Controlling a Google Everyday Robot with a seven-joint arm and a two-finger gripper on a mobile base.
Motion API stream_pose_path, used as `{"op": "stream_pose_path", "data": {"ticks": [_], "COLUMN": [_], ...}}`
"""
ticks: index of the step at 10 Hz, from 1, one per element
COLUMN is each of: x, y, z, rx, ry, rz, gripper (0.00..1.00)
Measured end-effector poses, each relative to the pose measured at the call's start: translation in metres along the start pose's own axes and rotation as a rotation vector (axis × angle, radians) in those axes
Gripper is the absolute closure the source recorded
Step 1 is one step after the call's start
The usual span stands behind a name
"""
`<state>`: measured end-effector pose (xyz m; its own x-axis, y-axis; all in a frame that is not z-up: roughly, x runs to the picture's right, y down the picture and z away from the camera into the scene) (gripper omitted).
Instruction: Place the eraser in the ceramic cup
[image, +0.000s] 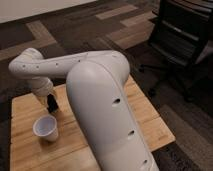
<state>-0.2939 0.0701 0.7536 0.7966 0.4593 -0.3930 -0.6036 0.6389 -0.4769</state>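
Nearest me, the arm's bulky white link fills the view. Left of it the ceramic cup stands upright on the wooden table. The gripper hangs just beyond its rim. Whether it is clenched I cannot tell, nor can I pick out the eraser there. I judge this the grasp step. Next, centre over the cup's mouth, then release. Farthest off is an office chair.

Soft, even indoor light brightens the white arm. The end effector, low over the desk, sits in the arm's shadow.
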Motion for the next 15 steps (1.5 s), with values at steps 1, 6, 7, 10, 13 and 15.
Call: {"op": "stream_pose_path", "data": {"ticks": [1, 6, 7, 10, 13, 15], "x": [0.002, 0.056, 0.068, 0.101, 0.102, 0.102], "y": [-0.001, 0.062, 0.077, 0.044, 0.043, 0.042], "z": [-0.009, -0.076, -0.092, -0.141, -0.142, -0.142], "rx": [0.012, 0.076, 0.079, 0.135, 0.136, 0.136], "ry": [-0.015, -0.070, -0.103, -0.256, -0.263, -0.262], "rz": [0.013, -0.005, -0.004, 0.190, 0.197, 0.199], "gripper": [1.00, 1.00, 1.00, 1.00, 1.00, 1.00]}}
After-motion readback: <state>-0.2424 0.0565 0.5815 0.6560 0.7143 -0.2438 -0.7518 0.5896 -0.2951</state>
